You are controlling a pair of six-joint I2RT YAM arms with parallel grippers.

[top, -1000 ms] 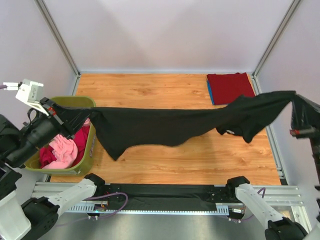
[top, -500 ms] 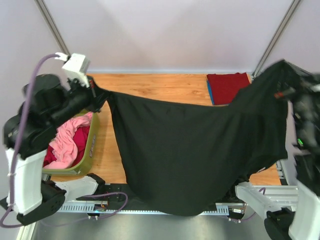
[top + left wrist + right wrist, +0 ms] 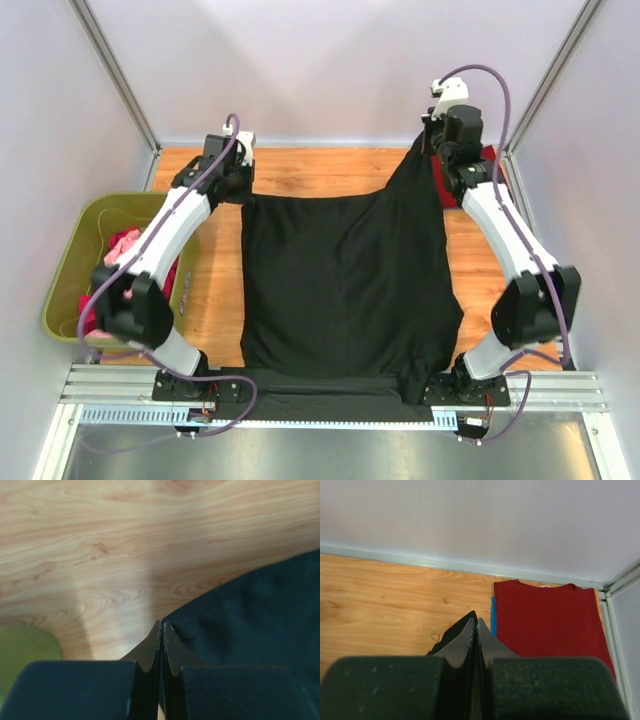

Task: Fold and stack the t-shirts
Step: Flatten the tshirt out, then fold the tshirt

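Note:
A black t-shirt (image 3: 345,285) is held spread above the wooden table, its lower hem hanging over the near edge. My left gripper (image 3: 243,192) is shut on its far left corner, raised above the table; in the left wrist view the black t-shirt (image 3: 260,615) runs right up to the shut left gripper (image 3: 161,624). My right gripper (image 3: 432,152) is shut on the far right corner, which rises in a peak; black cloth (image 3: 446,636) shows beside the shut right gripper (image 3: 474,618). A folded dark red t-shirt (image 3: 545,620) lies on a blue one (image 3: 493,616) at the back right.
An olive-green bin (image 3: 70,250) stands off the table's left side, with pink and magenta shirts (image 3: 122,245) inside. Its corner (image 3: 25,647) shows in the left wrist view. The back wall (image 3: 480,520) and frame posts (image 3: 545,80) close in the table.
Both arms have swung from the sides to the far part of the table. The black t-shirt, hanging stretched in the air before, is now lower but still held up off the wood.

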